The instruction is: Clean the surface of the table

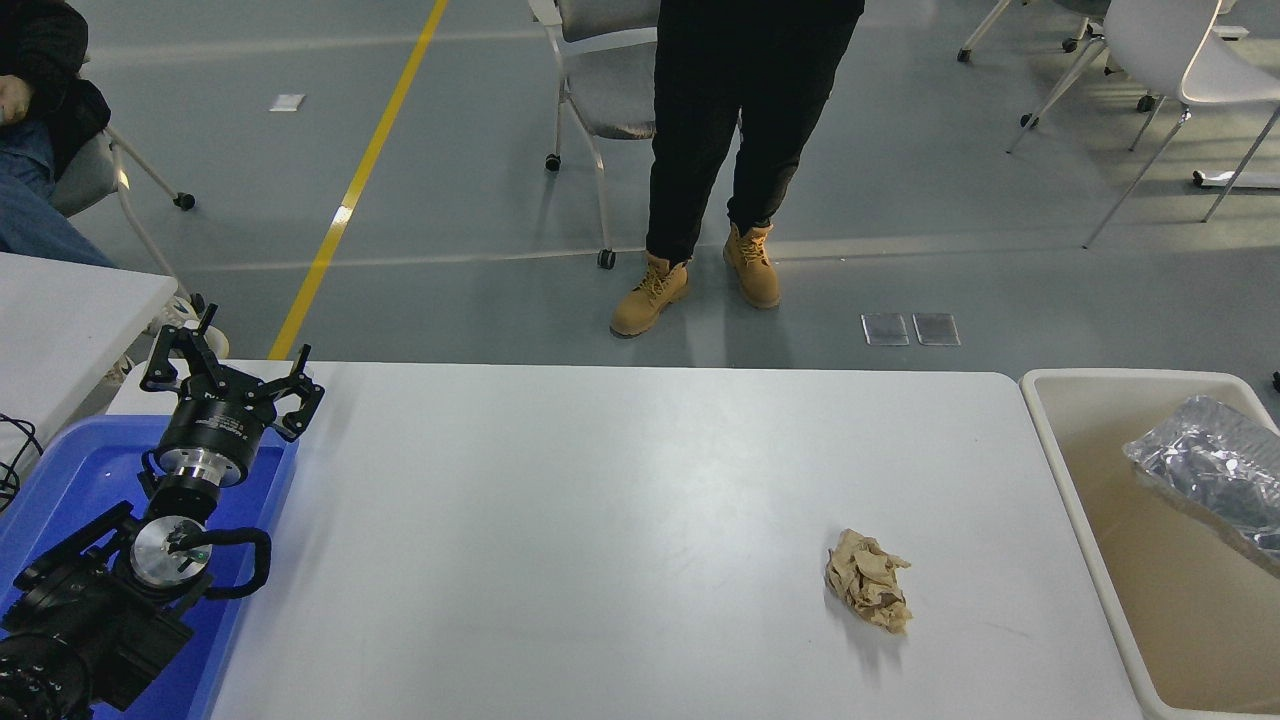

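The white table surface fills the middle of the head view. A crumpled brown paper wad lies on it toward the front right. A crinkled silver foil bag is held over the beige bin at the table's right end. My left gripper is parked at the lower left over the blue tray, open and empty. My right gripper is out of view.
A blue plastic tray sits at the table's left end under my left arm. A smaller white table stands at the left edge. A person in tan boots stands beyond the far side, with chairs behind.
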Action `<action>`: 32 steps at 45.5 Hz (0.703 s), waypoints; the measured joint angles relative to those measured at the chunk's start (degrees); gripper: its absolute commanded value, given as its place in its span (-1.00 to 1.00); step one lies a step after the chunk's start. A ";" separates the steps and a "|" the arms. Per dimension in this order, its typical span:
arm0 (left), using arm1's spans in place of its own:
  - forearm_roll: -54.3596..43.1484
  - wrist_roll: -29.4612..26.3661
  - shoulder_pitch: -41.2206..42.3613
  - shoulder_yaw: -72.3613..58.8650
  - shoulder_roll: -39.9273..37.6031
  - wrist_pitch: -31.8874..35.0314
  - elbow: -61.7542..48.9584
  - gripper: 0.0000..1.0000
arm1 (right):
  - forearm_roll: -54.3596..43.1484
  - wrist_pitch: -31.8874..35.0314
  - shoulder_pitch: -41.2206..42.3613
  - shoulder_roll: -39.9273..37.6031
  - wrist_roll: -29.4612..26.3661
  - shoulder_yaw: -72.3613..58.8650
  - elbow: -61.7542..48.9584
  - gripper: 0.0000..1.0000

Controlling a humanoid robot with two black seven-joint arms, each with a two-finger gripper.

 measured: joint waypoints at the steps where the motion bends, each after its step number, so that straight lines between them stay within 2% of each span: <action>1: 0.00 0.00 0.00 0.00 0.00 0.00 0.00 1.00 | 0.22 -0.27 -0.24 0.34 -0.07 0.79 -0.17 -1.00; 14: -0.01 0.00 0.00 0.00 0.00 -0.02 0.00 1.00 | 1.39 -2.41 -1.96 2.88 -0.49 6.94 -1.60 -1.00; 32: -0.01 0.00 0.00 0.00 0.00 -0.04 0.01 1.00 | 1.84 -3.27 -3.20 5.30 -0.58 8.99 -2.05 -1.00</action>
